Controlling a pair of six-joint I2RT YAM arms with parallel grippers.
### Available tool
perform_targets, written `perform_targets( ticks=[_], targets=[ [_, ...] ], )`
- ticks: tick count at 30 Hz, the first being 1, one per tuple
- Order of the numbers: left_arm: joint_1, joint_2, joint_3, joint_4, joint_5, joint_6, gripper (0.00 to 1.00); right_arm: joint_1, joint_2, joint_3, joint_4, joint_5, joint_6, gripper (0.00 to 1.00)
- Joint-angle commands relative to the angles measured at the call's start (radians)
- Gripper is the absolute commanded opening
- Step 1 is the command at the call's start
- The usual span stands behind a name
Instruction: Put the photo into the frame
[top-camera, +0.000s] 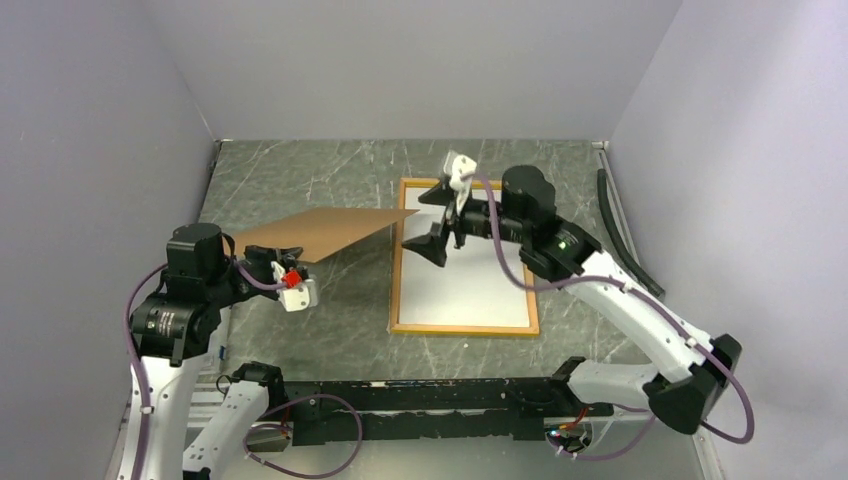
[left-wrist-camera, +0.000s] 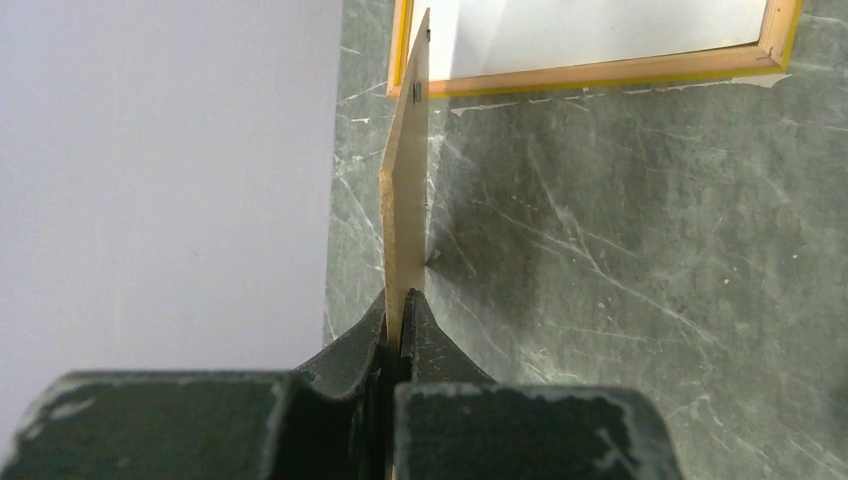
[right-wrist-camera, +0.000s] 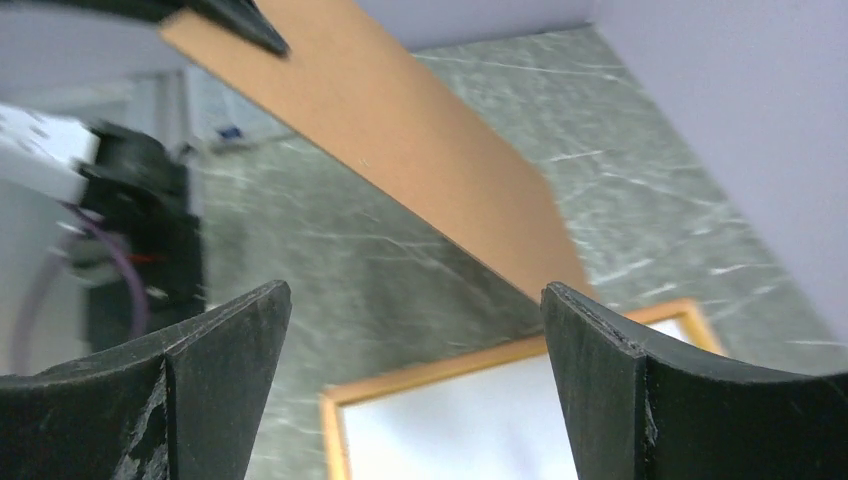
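Two robot arms, left arm and right arm, with white shells, black rounded joints and looping purple cables; a small green light glows on the right.

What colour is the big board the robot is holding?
The board is plain brown, clearest in the top external view.

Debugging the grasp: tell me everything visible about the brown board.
The board is a thin, plain brown rectangular sheet, fibreboard-like, unbent. The left pincer is shut on one edge, holding it tilted above the table. Its far corner hangs over the left rail of the frame; whether they touch is unclear. Nothing else touches it.
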Motion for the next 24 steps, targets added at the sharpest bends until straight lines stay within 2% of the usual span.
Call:
perform_targets(
  ticks=[1, 6, 14, 20, 24],
  targets=[
    [-0.003, -0.002, 0.066, 0.015, 0.067, 0.061, 0.03, 0.044, -0.027, -0.121, 0.122, 0.139, -0.403, 1.0],
    [-0.003, -0.01, 0.075, -0.013, 0.091, 0.112, 0.03, 0.156, 0.068, -0.045, 0.028, 0.236, -0.563, 0.94],
    [-0.004, -0.013, 0.09, -0.033, 0.099, 0.129, 0.03, 0.19, 0.164, -0.014, 0.091, 0.182, -0.567, 0.9],
    [-0.003, -0.019, 0.1, -0.048, 0.101, 0.149, 0.03, 0.196, 0.256, 0.02, 0.167, 0.194, -0.545, 0.72],
    [-0.003, -0.016, 0.108, -0.053, 0.092, 0.152, 0.03, 0.211, 0.3, 0.044, 0.161, 0.176, -0.546, 0.65]
  ],
)
